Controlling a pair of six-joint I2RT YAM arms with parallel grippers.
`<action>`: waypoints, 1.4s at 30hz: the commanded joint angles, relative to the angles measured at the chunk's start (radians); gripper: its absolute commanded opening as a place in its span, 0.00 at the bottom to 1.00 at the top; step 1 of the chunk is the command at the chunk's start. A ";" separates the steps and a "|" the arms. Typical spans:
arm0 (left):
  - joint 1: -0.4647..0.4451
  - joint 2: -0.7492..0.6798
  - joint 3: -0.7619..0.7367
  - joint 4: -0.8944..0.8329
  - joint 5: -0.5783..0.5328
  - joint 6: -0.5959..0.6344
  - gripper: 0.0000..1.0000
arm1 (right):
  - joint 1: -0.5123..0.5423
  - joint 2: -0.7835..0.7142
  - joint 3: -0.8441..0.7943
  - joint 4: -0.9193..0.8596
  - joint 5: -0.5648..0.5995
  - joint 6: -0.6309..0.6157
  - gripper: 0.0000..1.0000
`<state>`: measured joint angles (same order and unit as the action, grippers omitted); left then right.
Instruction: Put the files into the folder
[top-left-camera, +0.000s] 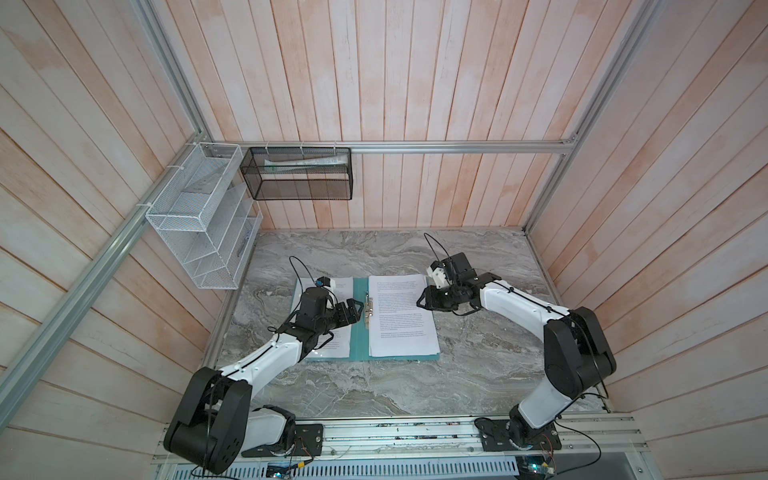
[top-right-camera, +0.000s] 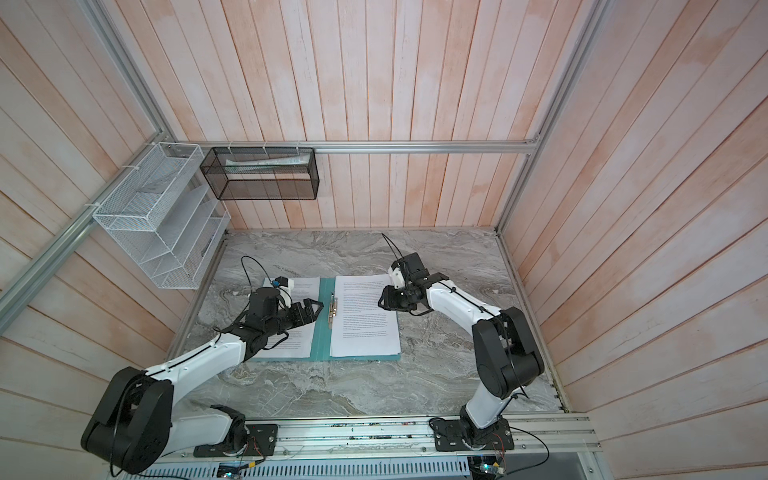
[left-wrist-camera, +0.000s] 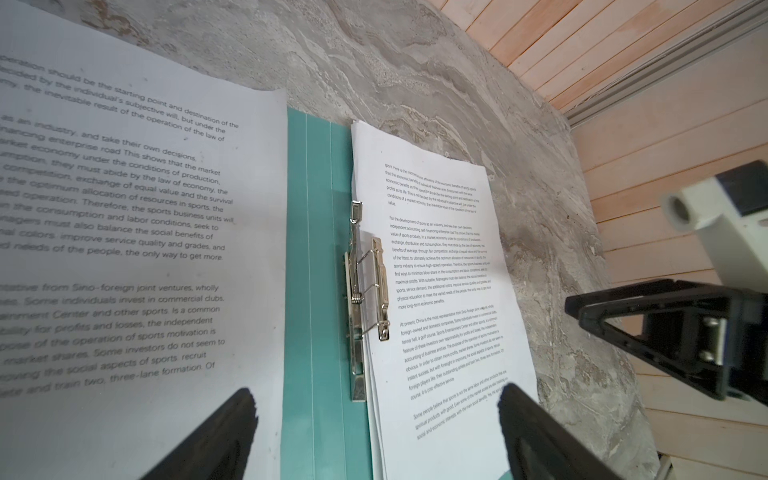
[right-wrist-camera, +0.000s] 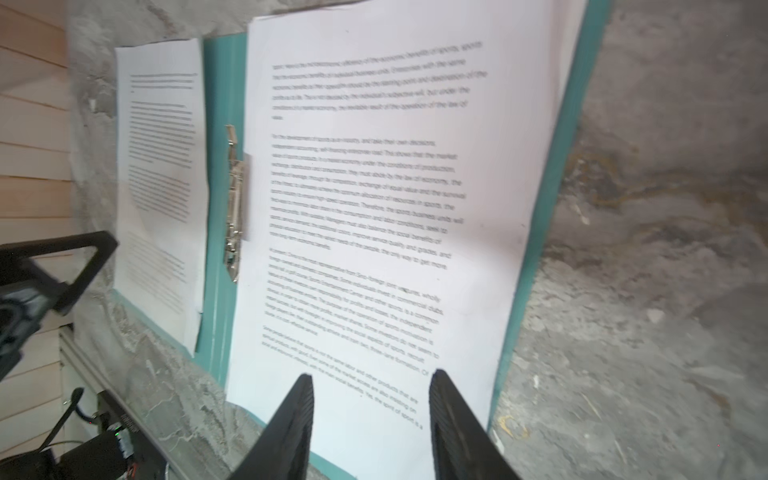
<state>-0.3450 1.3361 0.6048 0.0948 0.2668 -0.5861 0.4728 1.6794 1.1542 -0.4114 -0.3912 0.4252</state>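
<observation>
Folder (top-left-camera: 358, 340) is laid open, mid-table (top-left-camera: 415, 386). Files (top-left-camera: 401, 316) are stacked on its right half, against the clip (left-wrist-camera: 370, 286); one more sheet (top-left-camera: 337, 349) is laid on the left half. Left gripper (left-wrist-camera: 374, 395) is held wide apart over that sheet, near the spine, empty. Right gripper (right-wrist-camera: 370, 374) is held narrowly apart over the stack's far right edge, empty.

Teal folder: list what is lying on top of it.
Right half: a stack of printed sheets beside the metal clip. Left half: a printed sheet. They cover most of the teal folder; how many sheets the stack holds cannot be told.
</observation>
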 joint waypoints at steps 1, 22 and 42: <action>0.006 0.077 0.075 0.103 0.052 0.039 0.93 | 0.012 0.062 0.067 0.061 -0.105 -0.011 0.42; 0.066 0.514 0.319 0.292 0.328 0.054 0.88 | 0.027 0.184 0.095 0.167 -0.220 0.015 0.41; 0.074 0.631 0.354 0.341 0.381 0.023 0.85 | 0.026 0.171 0.070 0.164 -0.204 0.018 0.40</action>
<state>-0.2756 1.9457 0.9279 0.4030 0.6178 -0.5571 0.4969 1.8614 1.2369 -0.2539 -0.5968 0.4412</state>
